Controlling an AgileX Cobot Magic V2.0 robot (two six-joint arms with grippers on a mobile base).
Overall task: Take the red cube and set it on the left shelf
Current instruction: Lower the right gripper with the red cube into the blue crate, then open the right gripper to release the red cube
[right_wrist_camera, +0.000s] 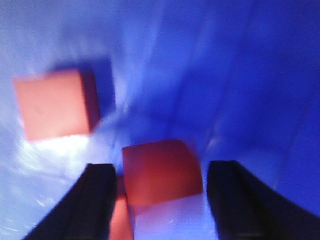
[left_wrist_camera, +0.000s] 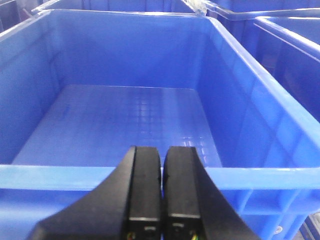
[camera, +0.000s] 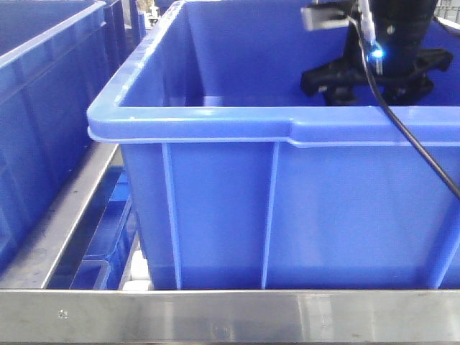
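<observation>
Fingers of the right gripper [right_wrist_camera: 161, 200] stood wide apart over a blurred blue crate floor [right_wrist_camera: 240, 90], gripping nothing. Between them, about midway, lay a red cube [right_wrist_camera: 161, 171]; whether it touched either finger could not be told. Another red cube [right_wrist_camera: 52, 104] sat farther off, beyond the left finger and well apart. The left gripper [left_wrist_camera: 162, 192] was pressed closed with nothing between its fingers, hanging just before the near rim of a bare blue crate [left_wrist_camera: 280, 120] on the left shelf [camera: 215, 313].

Right hand [right_wrist_camera: 160, 200] spread wide, red cube [right_wrist_camera: 161, 171] between fingers (blurred), another upper left [right_wrist_camera: 54, 104]
</observation>
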